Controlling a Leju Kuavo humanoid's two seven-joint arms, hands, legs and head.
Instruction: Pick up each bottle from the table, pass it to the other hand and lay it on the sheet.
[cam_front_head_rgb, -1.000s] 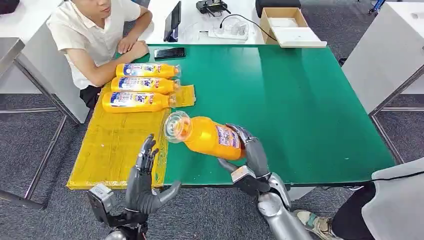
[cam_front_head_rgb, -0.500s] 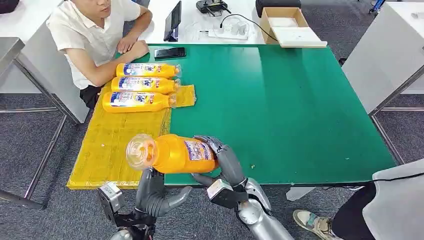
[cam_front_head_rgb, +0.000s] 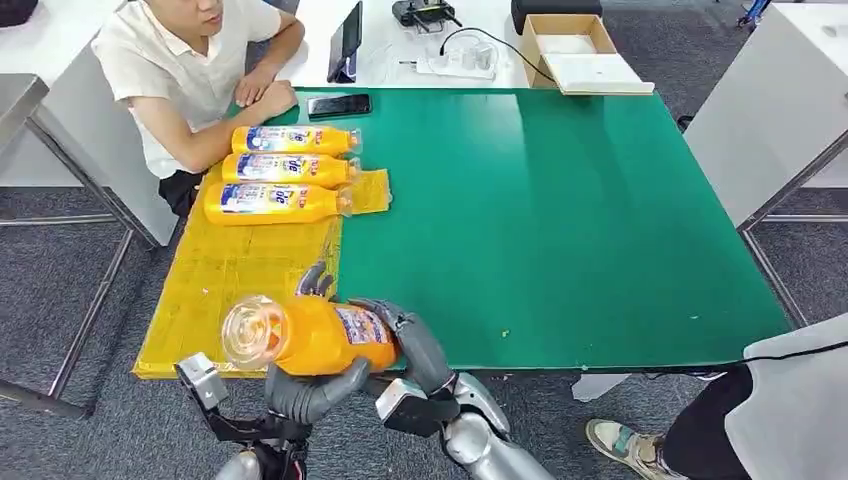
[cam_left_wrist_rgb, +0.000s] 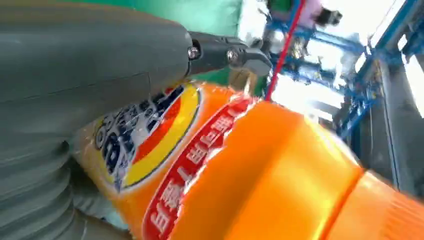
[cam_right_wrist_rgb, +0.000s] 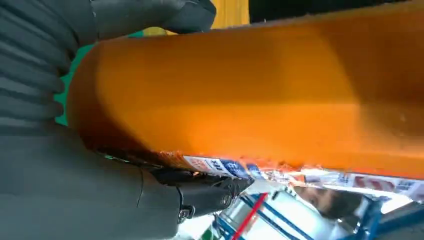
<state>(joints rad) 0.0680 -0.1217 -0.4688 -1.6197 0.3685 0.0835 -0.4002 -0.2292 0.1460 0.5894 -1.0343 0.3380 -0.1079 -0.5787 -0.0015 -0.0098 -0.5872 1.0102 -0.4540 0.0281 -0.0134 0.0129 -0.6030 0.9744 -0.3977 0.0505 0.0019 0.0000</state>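
Green table, yellow sheet along its left edge, running to the near-left corner. Three bottles lie side by side at the sheet's far end, caps toward table middle. Person seated at far-left corner, arms on table; phone by far edge. Cardboard box on the white desk behind, a flat white thing inside, cannot tell what.

Fourth bottle held in air over the near edge, by the sheet's near-right corner, lying sideways. Right hand wraps its labelled base end; left hand cups it from below, thumb and fingers around the body.

Risk: right hand lets go before left grip is firm, so the bottle slips and falls off the near edge. Smooth round plastic could roll when laid.
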